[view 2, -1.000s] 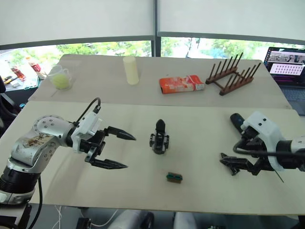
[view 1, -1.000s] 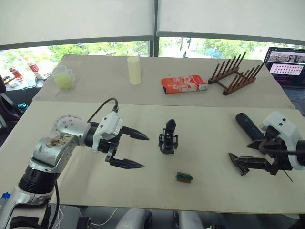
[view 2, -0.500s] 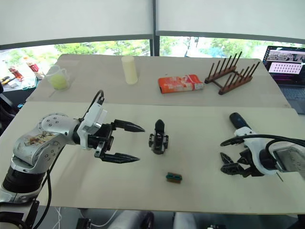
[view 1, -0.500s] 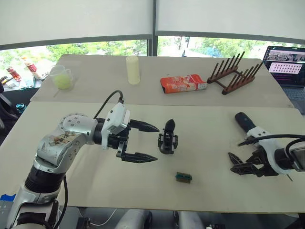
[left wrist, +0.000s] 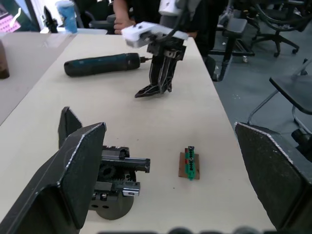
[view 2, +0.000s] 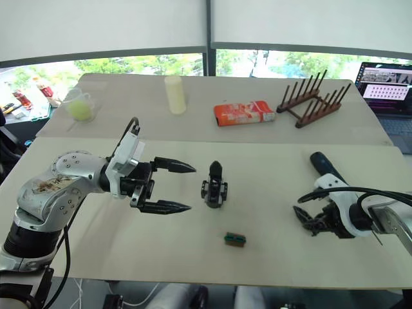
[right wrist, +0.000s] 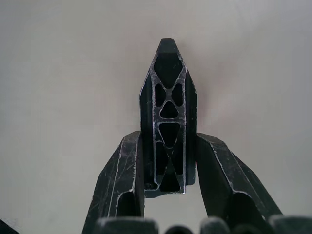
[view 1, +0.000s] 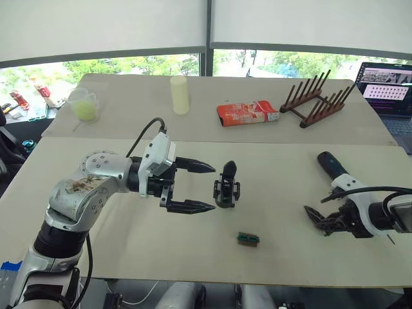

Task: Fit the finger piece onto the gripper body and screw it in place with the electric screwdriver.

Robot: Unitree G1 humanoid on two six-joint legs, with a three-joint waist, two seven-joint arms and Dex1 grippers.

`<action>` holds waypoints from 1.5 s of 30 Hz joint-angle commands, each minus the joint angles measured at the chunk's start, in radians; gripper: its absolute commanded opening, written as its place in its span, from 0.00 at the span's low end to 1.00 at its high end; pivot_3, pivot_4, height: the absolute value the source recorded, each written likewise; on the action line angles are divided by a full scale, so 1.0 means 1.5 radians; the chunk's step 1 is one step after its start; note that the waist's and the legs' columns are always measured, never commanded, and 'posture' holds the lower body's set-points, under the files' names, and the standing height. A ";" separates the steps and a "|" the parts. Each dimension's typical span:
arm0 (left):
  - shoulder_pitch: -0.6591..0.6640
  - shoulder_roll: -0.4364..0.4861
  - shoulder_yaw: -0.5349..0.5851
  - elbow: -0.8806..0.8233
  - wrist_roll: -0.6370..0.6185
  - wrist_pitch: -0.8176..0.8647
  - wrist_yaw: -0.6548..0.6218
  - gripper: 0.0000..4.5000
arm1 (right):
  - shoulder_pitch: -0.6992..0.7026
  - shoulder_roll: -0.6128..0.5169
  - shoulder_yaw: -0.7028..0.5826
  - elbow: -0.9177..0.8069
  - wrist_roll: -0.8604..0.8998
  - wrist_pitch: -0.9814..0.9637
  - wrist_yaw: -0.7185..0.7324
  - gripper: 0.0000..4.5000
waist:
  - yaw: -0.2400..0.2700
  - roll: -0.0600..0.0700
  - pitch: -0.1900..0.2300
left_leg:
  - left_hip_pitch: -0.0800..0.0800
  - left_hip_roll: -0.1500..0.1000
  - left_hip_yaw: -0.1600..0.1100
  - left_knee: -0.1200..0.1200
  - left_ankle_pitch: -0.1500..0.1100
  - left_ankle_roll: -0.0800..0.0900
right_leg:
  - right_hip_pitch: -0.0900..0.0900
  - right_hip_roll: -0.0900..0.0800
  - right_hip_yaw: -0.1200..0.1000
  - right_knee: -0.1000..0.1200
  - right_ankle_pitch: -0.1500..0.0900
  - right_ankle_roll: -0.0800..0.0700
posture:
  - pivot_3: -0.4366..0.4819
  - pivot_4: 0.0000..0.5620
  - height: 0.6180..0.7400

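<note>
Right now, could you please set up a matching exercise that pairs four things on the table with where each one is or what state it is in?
Things:
1. finger piece
2. gripper body
3. electric screwdriver
4. green-and-brown block

Places or states:
A. lying loose near the table's front edge
B. standing in front of the open left gripper
C. clamped between the fingers of the right gripper
D. lying on the table beyond the right gripper

Pairs: 1-C, 2-B, 3-D, 4-A
</note>
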State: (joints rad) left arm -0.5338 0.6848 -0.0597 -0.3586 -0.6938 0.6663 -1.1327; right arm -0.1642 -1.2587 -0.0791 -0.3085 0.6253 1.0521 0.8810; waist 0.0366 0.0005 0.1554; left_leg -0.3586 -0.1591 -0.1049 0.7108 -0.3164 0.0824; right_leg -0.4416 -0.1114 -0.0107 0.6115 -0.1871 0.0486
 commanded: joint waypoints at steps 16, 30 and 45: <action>-0.166 -0.336 0.163 0.114 -0.193 0.172 0.510 0.87 | -0.221 0.384 0.076 -0.143 -0.193 -0.323 -0.229 0.25 | 0.001 -0.002 0.001 | 0.001 0.000 -0.001 0.001 0.002 -0.002 | 0.000 0.002 0.000 0.002 0.000 0.000 | 0.48 0.27 1.00; -0.138 -0.344 0.129 0.104 -0.180 0.163 0.514 0.57 | -0.240 0.441 0.095 -0.146 -0.230 -0.336 -0.221 0.25 | -0.002 -0.002 0.001 | 0.002 0.000 -0.001 0.000 0.003 -0.002 | 0.000 0.003 0.001 0.003 0.000 0.000 | 0.48 0.27 1.00; -0.150 -0.356 0.118 0.130 -0.151 0.143 0.504 0.00 | -0.240 0.447 0.090 -0.167 -0.259 -0.371 -0.205 0.25 | -0.002 -0.002 0.001 | 0.002 0.000 -0.001 0.000 0.003 -0.003 | -0.001 0.003 0.001 0.003 0.000 0.000 | 0.48 0.27 1.00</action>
State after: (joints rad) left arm -0.7382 0.1451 0.1221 -0.1669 -0.9278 0.8947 -0.3572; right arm -0.5027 -0.5840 0.0811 -0.5005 0.2349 0.5517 0.5624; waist 0.0338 -0.0023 0.1563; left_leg -0.3554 -0.1589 -0.1061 0.7110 -0.3117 0.0783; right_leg -0.4425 -0.1071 -0.0089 0.6165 -0.1864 0.0485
